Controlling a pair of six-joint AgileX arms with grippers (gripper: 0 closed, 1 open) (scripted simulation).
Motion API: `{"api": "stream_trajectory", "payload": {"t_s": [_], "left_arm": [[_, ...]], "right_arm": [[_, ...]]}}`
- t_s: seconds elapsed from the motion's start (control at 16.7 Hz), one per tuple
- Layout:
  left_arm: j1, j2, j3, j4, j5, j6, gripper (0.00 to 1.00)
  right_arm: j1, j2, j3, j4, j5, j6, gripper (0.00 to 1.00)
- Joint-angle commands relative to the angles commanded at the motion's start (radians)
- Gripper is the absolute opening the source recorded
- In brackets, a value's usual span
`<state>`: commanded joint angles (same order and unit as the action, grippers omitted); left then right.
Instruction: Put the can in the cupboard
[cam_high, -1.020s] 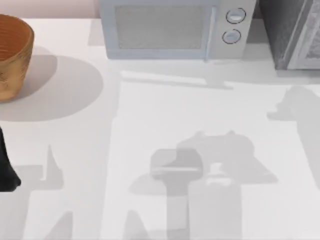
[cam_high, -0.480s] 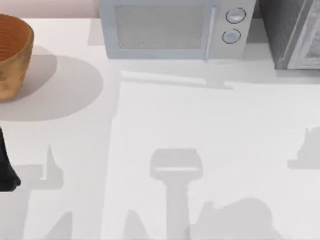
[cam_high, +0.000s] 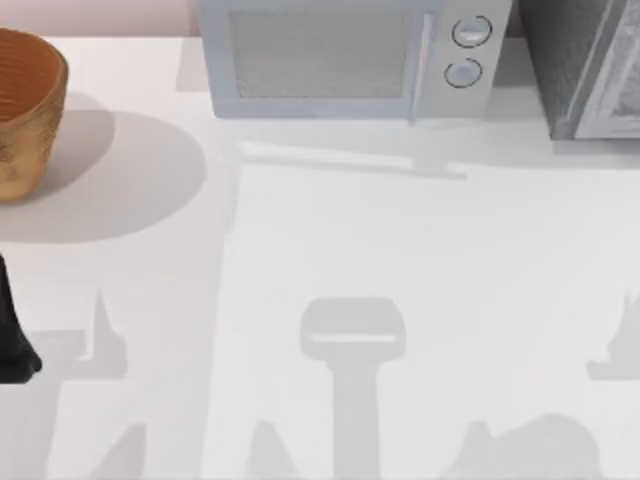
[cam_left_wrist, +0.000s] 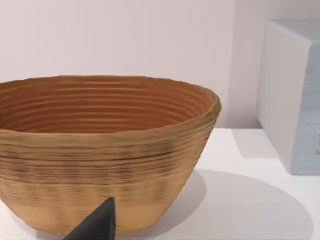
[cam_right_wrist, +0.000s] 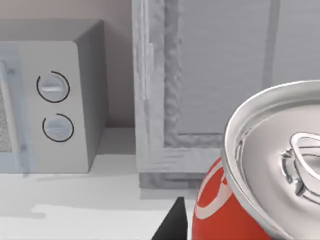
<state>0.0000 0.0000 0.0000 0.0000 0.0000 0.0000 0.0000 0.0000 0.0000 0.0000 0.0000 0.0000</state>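
Resting close against right tool (cam_right_wrist: 172, 225): can (cam_right_wrist: 240, 210)

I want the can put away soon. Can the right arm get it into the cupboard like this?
Probably not yet. In the right wrist view the can sits close by the camera, facing the cupboard, whose light grey door looks shut. Nothing else stands between them, so the door seems the only block.

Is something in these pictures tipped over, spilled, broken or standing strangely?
Nothing stands out. The wicker bowl sits upright at the table's left, the microwave and cupboard stand squarely at the back, and the can, seen close in the right wrist view, looks undented.
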Motion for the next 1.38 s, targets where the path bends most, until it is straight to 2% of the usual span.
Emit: {"api": "stream_trajectory", "payload": {"t_s": [0.36, 0.6, 0.84, 1.38], "left_arm": [[0.000, 0.000, 0.000, 0.000, 0.000, 0.000, 1.00], [0.000, 0.000, 0.000, 0.000, 0.000, 0.000, 1.00], [0.000, 0.000, 0.000, 0.000, 0.000, 0.000, 1.00], [0.000, 0.000, 0.000, 0.000, 0.000, 0.000, 1.00]], "right_arm": [[0.005, 0.015, 0.014, -0.002, 0.001, 0.002, 0.00], [0.030, 0.155, 0.163, -0.049, 0.021, 0.004, 0.00], [0.066, 0.423, 0.477, -0.135, 0.061, 0.007, 0.00], [0.153, 1.092, 1.442, -0.344, 0.158, 0.014, 0.00]]}}
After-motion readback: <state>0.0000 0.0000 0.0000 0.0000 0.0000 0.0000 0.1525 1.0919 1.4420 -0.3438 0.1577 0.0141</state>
